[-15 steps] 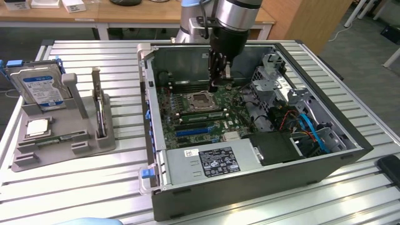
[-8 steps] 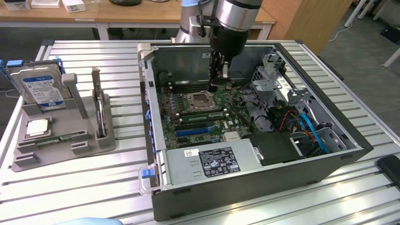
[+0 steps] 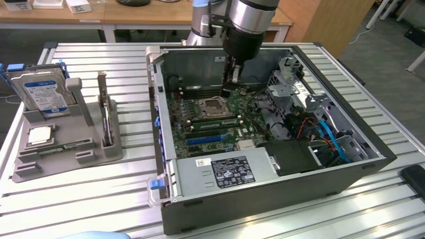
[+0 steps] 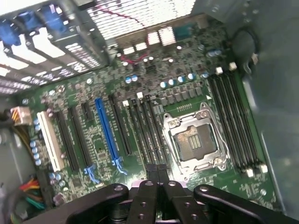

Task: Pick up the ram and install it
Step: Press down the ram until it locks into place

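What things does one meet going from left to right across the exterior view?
Hard drive → grey holder tray → computer case wall → empty processor socket → pincer → blue cables.

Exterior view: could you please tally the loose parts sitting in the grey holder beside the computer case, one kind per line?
In the grey holder:
hard drive: 1
processor chip: 1
ram stick, lying flat: 1
thin upright part, kind unclear: 1
Total: 4
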Controlling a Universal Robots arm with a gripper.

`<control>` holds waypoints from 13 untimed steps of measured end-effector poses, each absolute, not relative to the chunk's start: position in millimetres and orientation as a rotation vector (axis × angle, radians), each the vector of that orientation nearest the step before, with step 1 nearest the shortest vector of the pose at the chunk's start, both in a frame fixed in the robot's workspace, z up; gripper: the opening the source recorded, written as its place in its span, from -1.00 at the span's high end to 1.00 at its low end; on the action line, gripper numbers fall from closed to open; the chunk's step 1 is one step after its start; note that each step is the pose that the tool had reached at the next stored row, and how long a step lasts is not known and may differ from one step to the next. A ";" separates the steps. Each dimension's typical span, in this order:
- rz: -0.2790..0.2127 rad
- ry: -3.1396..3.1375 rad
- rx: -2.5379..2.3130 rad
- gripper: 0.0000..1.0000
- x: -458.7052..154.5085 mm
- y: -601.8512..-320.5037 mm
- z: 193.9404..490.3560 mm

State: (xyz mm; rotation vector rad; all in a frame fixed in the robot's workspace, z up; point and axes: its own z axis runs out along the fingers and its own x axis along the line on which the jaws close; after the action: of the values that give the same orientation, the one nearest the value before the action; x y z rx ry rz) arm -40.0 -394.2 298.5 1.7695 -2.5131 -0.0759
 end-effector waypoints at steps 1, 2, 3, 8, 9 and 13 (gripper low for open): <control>-0.077 -2.529 1.747 0.80 -40.0 -394.2 298.4; -0.078 -2.546 1.723 0.80 -40.0 -394.2 298.3; -0.079 -2.562 1.701 0.80 -40.0 -394.2 298.3; -0.083 -2.638 1.584 0.80 -40.0 -394.2 298.0; -0.084 -2.652 1.561 0.80 -40.0 -394.2 297.9; -0.088 -2.708 1.467 0.80 -40.0 -394.2 297.7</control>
State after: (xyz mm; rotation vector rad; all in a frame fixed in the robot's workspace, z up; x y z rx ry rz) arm -40.0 -394.2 297.7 1.4666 -2.7078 -0.0875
